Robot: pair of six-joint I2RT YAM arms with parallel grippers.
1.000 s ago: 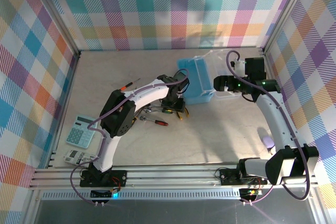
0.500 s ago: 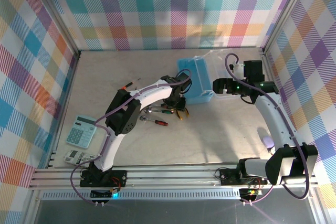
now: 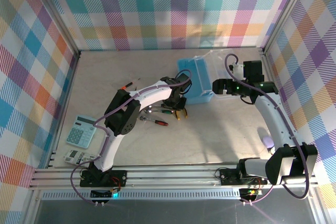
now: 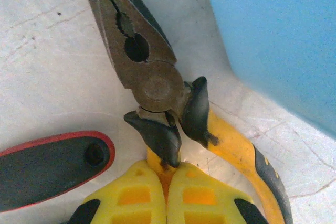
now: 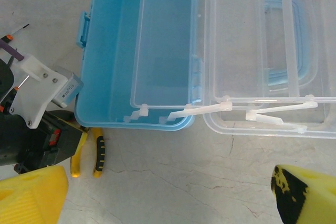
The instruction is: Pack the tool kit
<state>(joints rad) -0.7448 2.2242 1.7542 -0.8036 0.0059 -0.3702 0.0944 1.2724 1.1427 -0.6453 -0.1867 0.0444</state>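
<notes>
Left wrist: left fingers (image 4: 134, 198) pressed together over the pliers (image 4: 149, 77), dull steel head, yellow-and-black handles; right fingers (image 5: 31, 195) spread wide, empty, above the open blue case (image 5: 105, 51).

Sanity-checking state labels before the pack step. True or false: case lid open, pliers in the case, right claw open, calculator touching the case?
1. The lid of the case is open. True.
2. The pliers are inside the case. False: they lie on the table beside it.
3. The right claw is open. True.
4. The calculator touches the case. False: it lies well apart, near the table's left edge.
</notes>
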